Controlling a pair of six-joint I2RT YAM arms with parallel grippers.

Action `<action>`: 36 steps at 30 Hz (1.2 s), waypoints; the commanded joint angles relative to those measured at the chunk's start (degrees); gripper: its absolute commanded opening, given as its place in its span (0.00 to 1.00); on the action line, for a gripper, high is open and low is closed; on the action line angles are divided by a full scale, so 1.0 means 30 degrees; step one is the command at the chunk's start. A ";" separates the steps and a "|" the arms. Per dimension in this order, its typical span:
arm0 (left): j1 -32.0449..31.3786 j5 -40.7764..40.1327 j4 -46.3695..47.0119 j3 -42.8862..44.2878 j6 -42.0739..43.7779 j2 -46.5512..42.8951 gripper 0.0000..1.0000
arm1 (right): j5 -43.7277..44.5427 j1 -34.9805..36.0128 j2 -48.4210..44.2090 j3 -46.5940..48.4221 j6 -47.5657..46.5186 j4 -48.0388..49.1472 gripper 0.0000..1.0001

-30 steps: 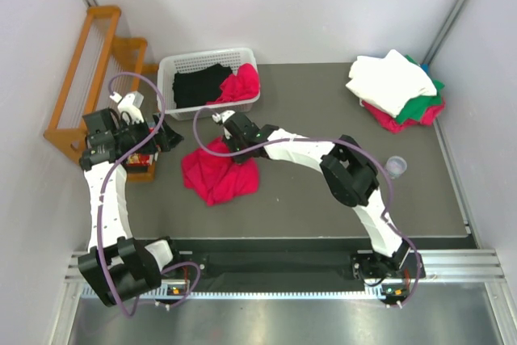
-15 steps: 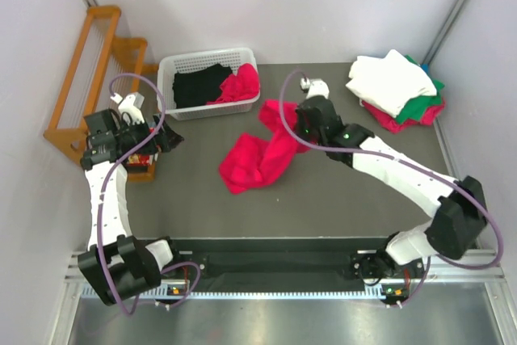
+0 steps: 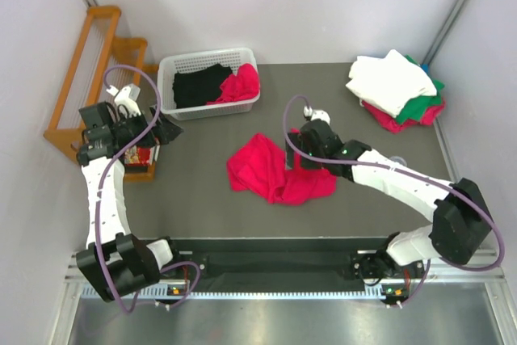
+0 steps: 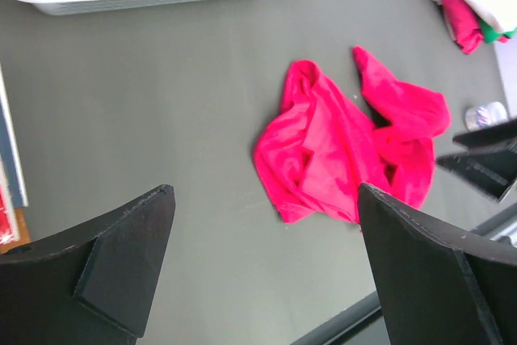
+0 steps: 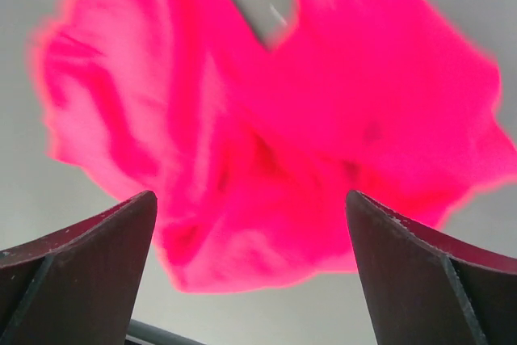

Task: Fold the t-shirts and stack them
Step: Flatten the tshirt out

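A crumpled red tee (image 3: 275,169) is seen lying loose near the middle of the bench (image 3: 202,191), and the right tool (image 3: 300,153) is held just above its right side with fingers spread wide and nothing gripped. The left tool (image 3: 166,129) is held out by the bench's left edge, well apart from the tee, its fingers likewise parted and empty. At the far right corner a stack (image 3: 396,90) of white, green and red tees is seen, while a basket (image 3: 212,81) at the back holds black and red ones.
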 commanded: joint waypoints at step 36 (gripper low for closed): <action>0.0048 -0.0377 -0.0374 -0.0069 0.0438 -0.0787 0.99 | -0.2808 0.2321 1.3241 1.3309 -0.4925 -0.1000 0.00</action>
